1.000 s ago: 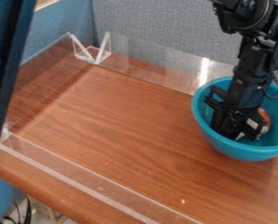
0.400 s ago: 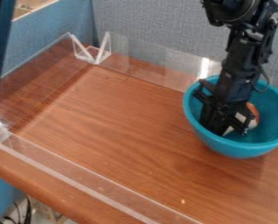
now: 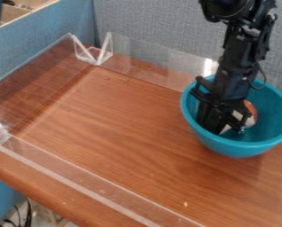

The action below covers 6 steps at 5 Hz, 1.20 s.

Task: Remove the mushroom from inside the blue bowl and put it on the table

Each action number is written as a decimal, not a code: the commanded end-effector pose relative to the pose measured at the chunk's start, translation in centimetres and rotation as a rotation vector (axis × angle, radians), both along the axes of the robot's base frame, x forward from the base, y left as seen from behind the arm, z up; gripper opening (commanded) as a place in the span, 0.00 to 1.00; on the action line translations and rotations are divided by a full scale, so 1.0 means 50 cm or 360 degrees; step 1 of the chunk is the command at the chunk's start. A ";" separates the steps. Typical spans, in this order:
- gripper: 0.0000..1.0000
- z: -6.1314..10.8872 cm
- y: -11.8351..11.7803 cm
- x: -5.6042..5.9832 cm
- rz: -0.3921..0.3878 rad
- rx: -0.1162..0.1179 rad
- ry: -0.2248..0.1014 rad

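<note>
The blue bowl (image 3: 264, 142) stands at the right side of the table (image 3: 108, 124). My gripper (image 3: 226, 124) points steeply down inside the bowl, low near its left inner wall. Its dark fingers (image 3: 217, 113) are closed together. A small orange-brown patch, the mushroom (image 3: 253, 114), shows right beside the fingers on their right, and the grip appears to be on it. A bit of its cream part shows just below the orange patch, between the fingers.
Low clear acrylic walls (image 3: 60, 168) edge the table on the left, front and back. A clear corner bracket (image 3: 94, 49) stands at the back left. A grey panel rises behind the table. The bowl lies close to the table's right edge.
The gripper has shifted a little to the left, still shut, and the bowl has slid left with it. The orange patch has kept its place beside the fingers.
</note>
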<state>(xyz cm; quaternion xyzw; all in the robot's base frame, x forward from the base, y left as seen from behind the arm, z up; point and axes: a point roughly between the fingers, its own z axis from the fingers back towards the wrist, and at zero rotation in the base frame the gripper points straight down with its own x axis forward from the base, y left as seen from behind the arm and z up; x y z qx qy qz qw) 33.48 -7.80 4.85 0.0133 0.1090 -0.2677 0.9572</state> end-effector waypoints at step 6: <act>0.00 0.228 0.170 -0.052 0.0146 -0.0010 -0.0306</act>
